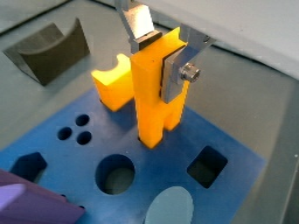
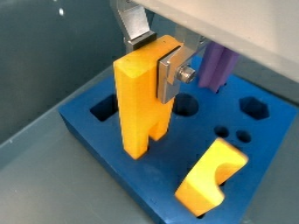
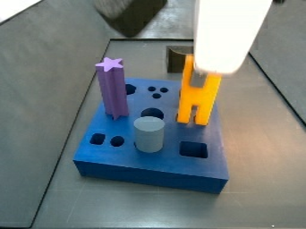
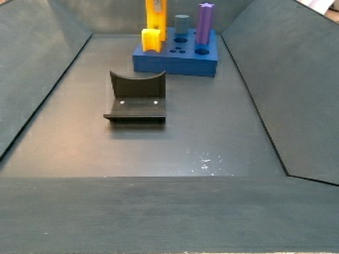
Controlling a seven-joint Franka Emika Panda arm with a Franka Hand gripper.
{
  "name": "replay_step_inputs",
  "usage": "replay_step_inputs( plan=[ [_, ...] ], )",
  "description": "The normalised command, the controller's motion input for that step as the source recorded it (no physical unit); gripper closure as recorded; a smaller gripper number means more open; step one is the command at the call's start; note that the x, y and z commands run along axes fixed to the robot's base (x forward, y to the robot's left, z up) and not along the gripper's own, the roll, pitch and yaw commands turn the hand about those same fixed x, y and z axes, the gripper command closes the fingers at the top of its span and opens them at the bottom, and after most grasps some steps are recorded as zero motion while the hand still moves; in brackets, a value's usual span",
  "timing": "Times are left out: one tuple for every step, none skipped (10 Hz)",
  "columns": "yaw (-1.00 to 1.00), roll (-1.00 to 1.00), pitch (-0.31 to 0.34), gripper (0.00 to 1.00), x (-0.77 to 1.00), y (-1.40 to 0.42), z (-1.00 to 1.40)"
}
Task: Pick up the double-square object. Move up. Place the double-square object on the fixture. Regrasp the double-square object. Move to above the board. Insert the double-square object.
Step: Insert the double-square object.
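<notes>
Double-square object (image 2: pixel 142 98) stands upright on the board (image 2: pixel 111 138), its 2 legs down at the top face. Your pincer (image 1: pixel 162 54) is clamped on its upper end. Stubby yellow block (image 1: pixel 114 83) sits just beside it; purple post (image 3: pixel 113 88) and grey cylinder (image 3: pixel 148 134) stand nearby. Fixture (image 4: pixel 134 97) is well apart on the table (image 4: pixel 185 139).

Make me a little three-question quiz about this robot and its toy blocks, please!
1. True or false: the hand is shut on the double-square object.
2. Which piece stands on the board next to the grey cylinder? A) purple star post B) green ball C) red ring
3. What sits alone on the floor, away from the board?

Key:
1. True; the silver fingers clamp its upper part above the board.
2. A.
3. The fixture.
</notes>
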Motion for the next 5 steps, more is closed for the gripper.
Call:
replay_step_inputs(
  plan=[
    [0.08, 0.00, 0.000, 1.00, 0.22, 0.00, -1.00],
    [0.09, 0.00, 0.000, 1.00, 0.21, 0.00, -1.00],
    [0.07, 0.00, 0.000, 1.00, 0.20, 0.00, -1.00],
    [0.18, 0.07, 0.081, 1.00, 0.34, 0.00, -0.61],
    [0.00, 0.00, 0.000, 1.00, 0.00, 0.00, 0.00]
  ],
)
